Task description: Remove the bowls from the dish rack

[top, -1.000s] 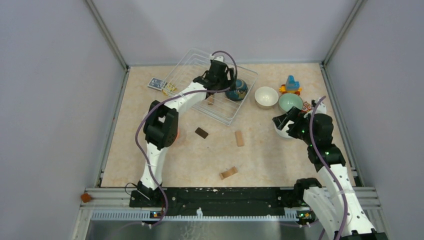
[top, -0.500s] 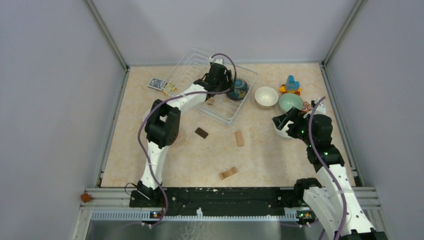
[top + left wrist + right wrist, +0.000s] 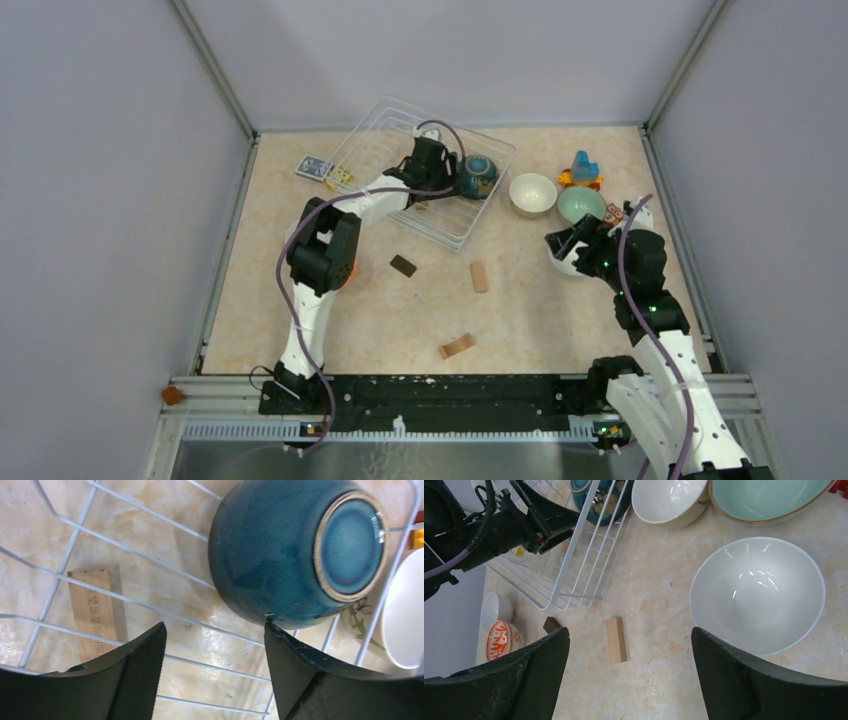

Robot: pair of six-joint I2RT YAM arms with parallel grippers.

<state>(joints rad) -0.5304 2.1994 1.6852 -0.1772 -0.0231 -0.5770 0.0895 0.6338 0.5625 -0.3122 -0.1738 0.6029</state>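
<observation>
Beige bench (image 3: 400, 320) holds the dish rack (image 3: 370, 150). Left hand (image 3: 214, 630), spread wide, sits inside it, dark blue bowl (image 3: 280, 550) lying just past its fingers (image 3: 135, 670). Right hand (image 3: 629, 635), spread wide too, hangs over a white bowl (image 3: 756, 595).

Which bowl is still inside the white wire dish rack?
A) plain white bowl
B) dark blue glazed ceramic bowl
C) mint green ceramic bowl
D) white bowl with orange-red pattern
B: the dark blue glazed ceramic bowl lies within the white wire dish rack, while the mint green ceramic bowl and a plain white bowl sit outside it on the beige table.
</observation>
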